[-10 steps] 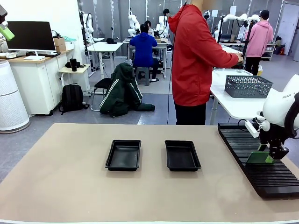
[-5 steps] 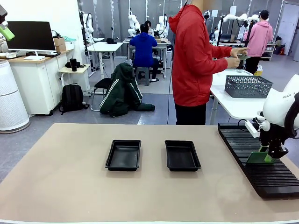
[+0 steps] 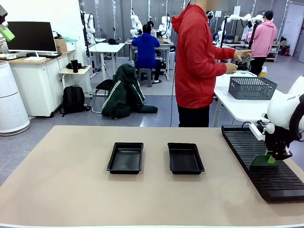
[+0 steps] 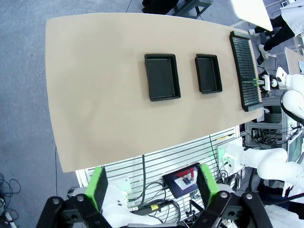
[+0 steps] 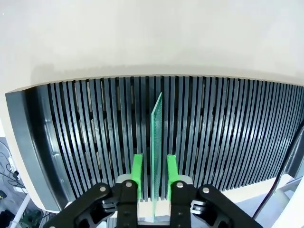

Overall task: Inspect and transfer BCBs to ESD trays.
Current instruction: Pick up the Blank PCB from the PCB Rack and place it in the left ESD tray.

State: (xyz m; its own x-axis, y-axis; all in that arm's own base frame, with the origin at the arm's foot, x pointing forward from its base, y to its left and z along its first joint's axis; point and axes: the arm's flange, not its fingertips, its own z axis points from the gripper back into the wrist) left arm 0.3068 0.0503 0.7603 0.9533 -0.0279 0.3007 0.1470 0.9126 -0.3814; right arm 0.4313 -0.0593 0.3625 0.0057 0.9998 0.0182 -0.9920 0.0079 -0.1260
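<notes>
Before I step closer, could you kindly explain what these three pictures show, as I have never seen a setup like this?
Two white robot arms work at a tan table. The front picture looks across it toward a person in red; the other two come from cameras on each arm's wrist. The left gripper is raised high, open, looking down. On the table lie two empty black trays and a long slotted rack. The right gripper straddles a thin green board standing on edge in the rack; whether it already pinches it, I cannot tell.
</notes>
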